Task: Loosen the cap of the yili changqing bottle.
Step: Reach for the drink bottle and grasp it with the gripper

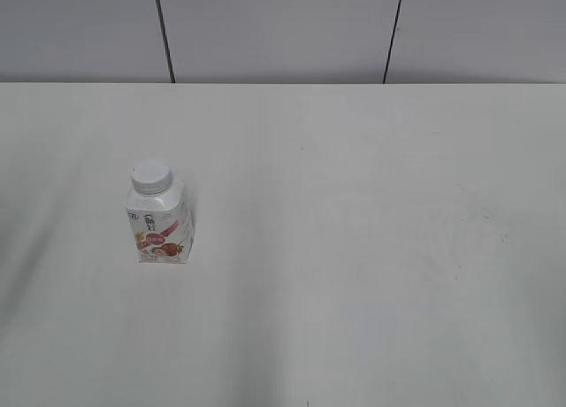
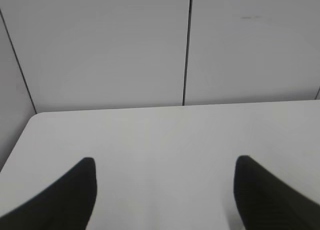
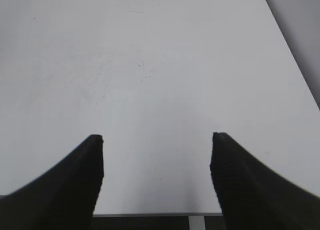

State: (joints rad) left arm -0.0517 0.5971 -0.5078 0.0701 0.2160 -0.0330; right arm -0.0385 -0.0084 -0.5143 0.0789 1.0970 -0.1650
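Note:
The yili changqing bottle stands upright on the left part of the white table in the exterior view. It is small and white with a red-pink label. Its white cap sits on the neck. Neither arm shows in the exterior view. My left gripper is open and empty over bare table near the far left corner. My right gripper is open and empty above the table's near edge. The bottle shows in neither wrist view.
A grey panelled wall with dark seams stands behind the table's far edge. The left wrist view shows the table's rounded far-left corner. The right wrist view shows the table's near edge and its right edge.

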